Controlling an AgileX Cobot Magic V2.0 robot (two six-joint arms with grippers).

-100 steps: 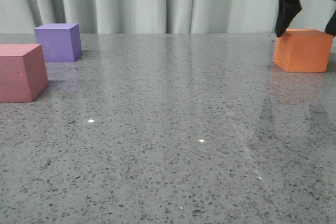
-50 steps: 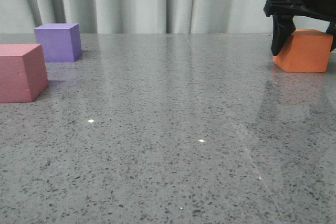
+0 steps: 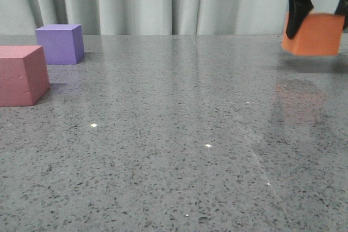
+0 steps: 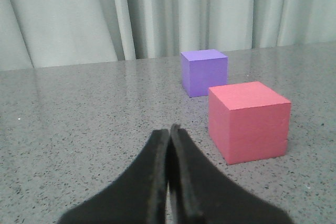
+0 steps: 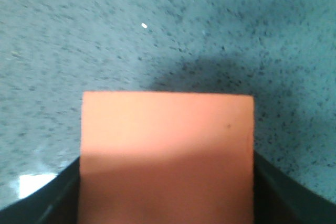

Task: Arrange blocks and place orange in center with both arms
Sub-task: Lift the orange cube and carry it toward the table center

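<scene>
Three foam cubes are in play on the speckled grey table (image 3: 174, 150). Nearest, at the left edge, sits the pink-red cube (image 3: 22, 74), and just beyond it, a little to the right, the purple cube (image 3: 60, 43); the two stand close but apart. The left gripper (image 4: 169, 145) hovers near them with its fingers pressed together, holding nothing. Far to the right, the right gripper (image 3: 318, 9) is clamped on the orange cube (image 3: 314, 33), one dark finger down each side, and the cube hangs clear of the table above its own shadow. The step in hand looks like the carry: next the orange cube needs moving left toward the middle of the table and setting down flat.
</scene>
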